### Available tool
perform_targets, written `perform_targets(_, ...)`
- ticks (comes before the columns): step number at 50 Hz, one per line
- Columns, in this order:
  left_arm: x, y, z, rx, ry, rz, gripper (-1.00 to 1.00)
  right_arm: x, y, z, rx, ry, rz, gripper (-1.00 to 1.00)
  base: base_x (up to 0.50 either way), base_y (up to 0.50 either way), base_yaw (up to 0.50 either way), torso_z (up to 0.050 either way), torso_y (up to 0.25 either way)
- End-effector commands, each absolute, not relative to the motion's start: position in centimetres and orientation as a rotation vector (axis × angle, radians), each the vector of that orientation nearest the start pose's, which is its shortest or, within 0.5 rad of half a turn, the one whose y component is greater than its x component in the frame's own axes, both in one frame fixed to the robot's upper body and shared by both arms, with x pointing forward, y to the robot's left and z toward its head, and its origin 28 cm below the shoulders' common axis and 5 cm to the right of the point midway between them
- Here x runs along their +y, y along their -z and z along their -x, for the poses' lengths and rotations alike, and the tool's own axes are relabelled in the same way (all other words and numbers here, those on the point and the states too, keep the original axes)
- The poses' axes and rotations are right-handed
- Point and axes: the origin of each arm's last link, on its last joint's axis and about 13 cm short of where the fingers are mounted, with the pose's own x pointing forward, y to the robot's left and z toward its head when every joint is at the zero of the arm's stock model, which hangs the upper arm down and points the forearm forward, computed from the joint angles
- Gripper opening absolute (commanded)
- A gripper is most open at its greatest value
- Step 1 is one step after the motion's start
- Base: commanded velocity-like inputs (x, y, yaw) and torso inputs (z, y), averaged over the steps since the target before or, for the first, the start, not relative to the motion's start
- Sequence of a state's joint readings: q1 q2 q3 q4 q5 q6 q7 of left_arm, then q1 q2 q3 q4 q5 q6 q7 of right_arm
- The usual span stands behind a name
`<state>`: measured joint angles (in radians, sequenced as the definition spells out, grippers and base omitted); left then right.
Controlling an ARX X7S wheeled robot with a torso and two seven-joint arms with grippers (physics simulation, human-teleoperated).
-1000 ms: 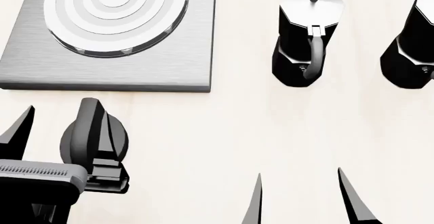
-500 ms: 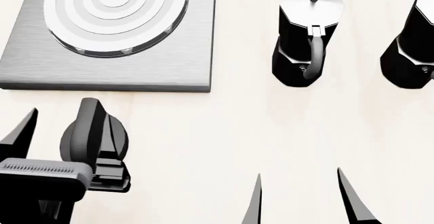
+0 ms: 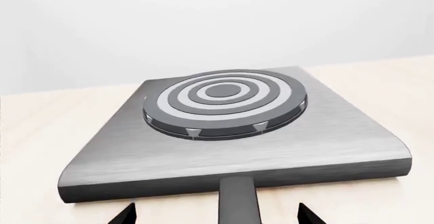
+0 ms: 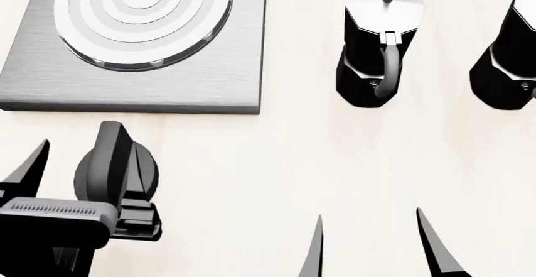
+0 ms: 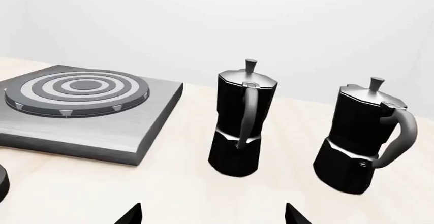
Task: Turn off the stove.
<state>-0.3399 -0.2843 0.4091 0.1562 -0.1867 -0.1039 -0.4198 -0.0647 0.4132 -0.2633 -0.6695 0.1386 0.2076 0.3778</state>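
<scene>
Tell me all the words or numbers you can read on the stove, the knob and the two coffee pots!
There are none to read in any view.
The stove is plain brushed metal with bare rings.
The knob shows only ridges.
The two moka pots carry no label or brand.

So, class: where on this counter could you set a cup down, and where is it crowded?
Bare counter lies between the stove and the nearer moka pot, and in front of both moka pots. It is crowded by the knob, where the left gripper fingers straddle it.
</scene>
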Motion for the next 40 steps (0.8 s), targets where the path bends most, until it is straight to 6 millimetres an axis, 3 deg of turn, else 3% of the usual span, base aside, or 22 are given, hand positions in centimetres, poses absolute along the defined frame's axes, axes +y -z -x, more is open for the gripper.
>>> perform_targets(1, 18.8, -10.2, -26.8, -0.309, -0.003, -0.087, 1.0, -10.6, -11.8, -17.4, -0.352, -0.024, 0.145, 1.0, 0.0, 0.0, 0.0, 0.0, 0.0)
perform_targets(40, 18.8, -9.5, -27.9, -0.293, -0.025, -0.105, 1.0, -10.6, -11.7, -17.5, -0.351, -0.029, 0.141, 1.0, 0.0, 0.0, 0.0, 0.0, 0.0)
